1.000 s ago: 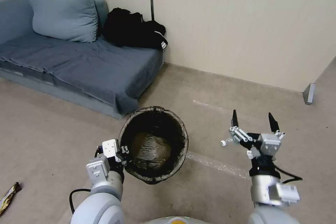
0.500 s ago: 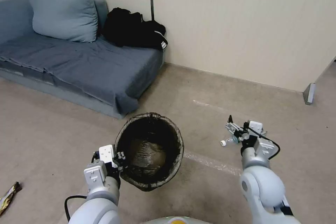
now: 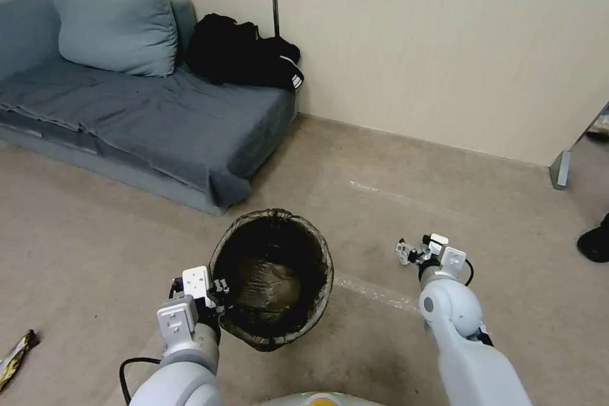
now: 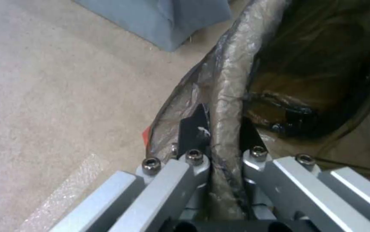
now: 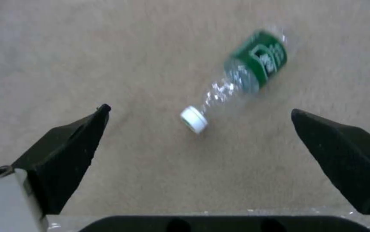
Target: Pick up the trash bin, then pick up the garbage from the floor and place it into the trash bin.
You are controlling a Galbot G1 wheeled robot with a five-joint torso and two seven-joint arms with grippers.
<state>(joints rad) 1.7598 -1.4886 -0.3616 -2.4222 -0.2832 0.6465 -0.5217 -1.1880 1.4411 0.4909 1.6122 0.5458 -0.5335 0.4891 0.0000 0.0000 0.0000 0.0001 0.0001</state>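
1. Two arms show in the head view, and at about 8 o'clock, near the picture's left edge, a yellowish wrapper (image 3: 15,355) lies on the floor (image 3: 95,247).
2. Up at 10 o'clock stands a blue sofa (image 3: 146,114) with a pillow (image 3: 114,22) and a black bag (image 3: 244,54) against the wall.
3. At 7 o'clock the left gripper (image 3: 219,288) is clamped on the rim of the trash bin (image 3: 273,276); in the left wrist view its fingers (image 4: 193,129) pinch the bag-covered edge from both sides (one inside, one outside).
4. That trash bin sits near the centre of the head view, its mouth tilted toward the camera, the dark liner folded over the rim and a crumpled brownish lump resting inside.
5. At 4 o'clock the right gripper (image 3: 412,252) reaches low toward the floor.
6. From the right wrist view its black fingertips (image 5: 71,145) stand wide apart, with the bottle (image 5: 241,80) lying on its side on the floor beyond them, roughly midway between the tips, white cap nearer the gripper, green label farther off, touched by neither finger.
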